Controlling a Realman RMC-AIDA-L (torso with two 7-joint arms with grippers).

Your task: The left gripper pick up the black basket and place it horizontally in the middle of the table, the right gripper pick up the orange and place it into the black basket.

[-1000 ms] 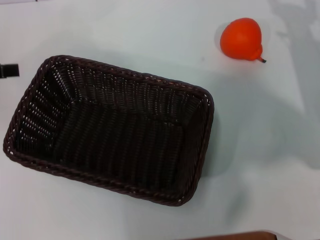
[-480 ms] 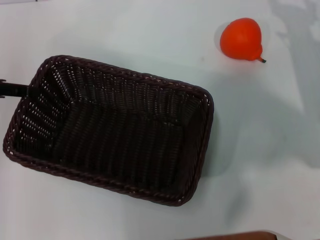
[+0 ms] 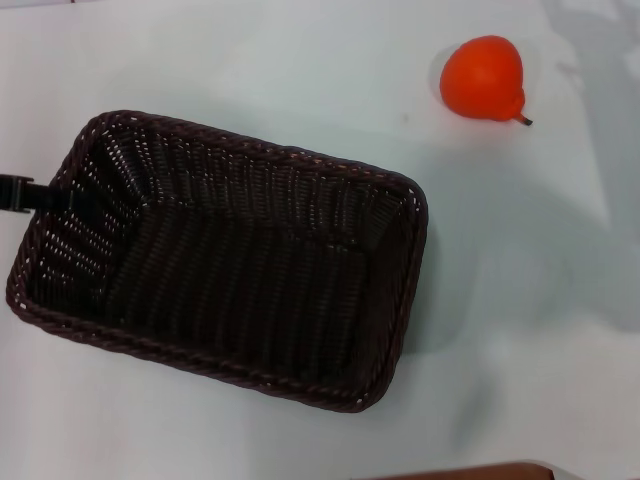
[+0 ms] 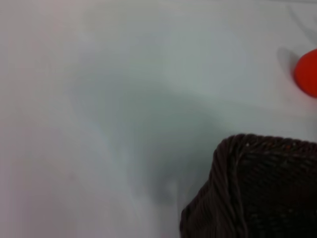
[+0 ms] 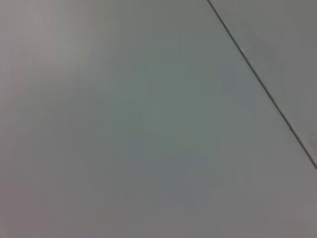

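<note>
The black basket [image 3: 270, 152] lies at a slant on the table [image 3: 520, 300], left of the middle, open side up and empty. One corner of it also shows in the left wrist view [image 4: 262, 188]. The orange [image 3: 483, 77] lies on the table at the far right, well apart from the basket; its edge shows in the left wrist view [image 4: 308, 72]. The left gripper [image 3: 40, 193] shows only as a black bar coming in from the left edge and reaching the basket's left short rim. The right gripper is out of view; the right wrist view shows only a plain grey surface.
A brown edge [image 3: 470, 472] shows at the bottom of the head view. A thin dark line [image 5: 257, 79] crosses the grey surface in the right wrist view.
The left gripper's black bar has moved nearer and to the right, from beside the basket's far left corner up to its left rim. The basket and the orange have not moved.
</note>
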